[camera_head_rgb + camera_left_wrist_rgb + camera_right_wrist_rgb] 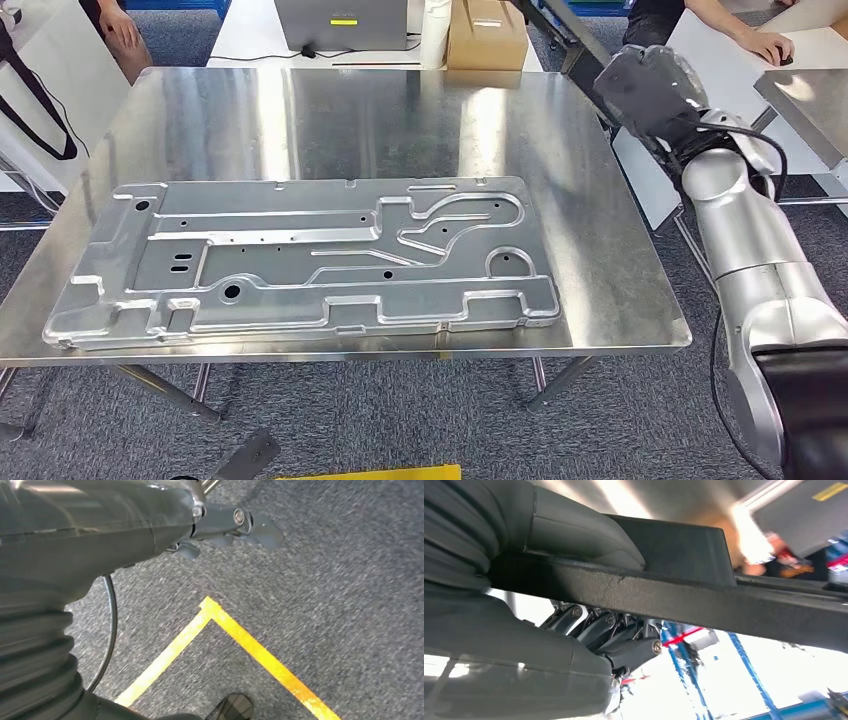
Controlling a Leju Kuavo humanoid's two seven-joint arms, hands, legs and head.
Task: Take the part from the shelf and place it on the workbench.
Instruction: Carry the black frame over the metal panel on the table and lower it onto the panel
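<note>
The part is a long black bar [684,597]. My right hand [609,635] grips it, thumb over one side and fingers curled under the other. In the head view the right hand [650,90] is raised beyond the far right corner of the steel workbench [600,210], and the bar [555,35] runs from it up and away to the picture's top. My left hand [225,525] hangs over grey carpet, fingers stretched out and holding nothing.
A large stamped metal panel [310,260] covers the near half of the workbench. Behind the bench stand a cardboard box [487,35] and a grey device [345,25]. People sit at tables on the far left and far right. Yellow floor tape [250,645] lies under the left hand.
</note>
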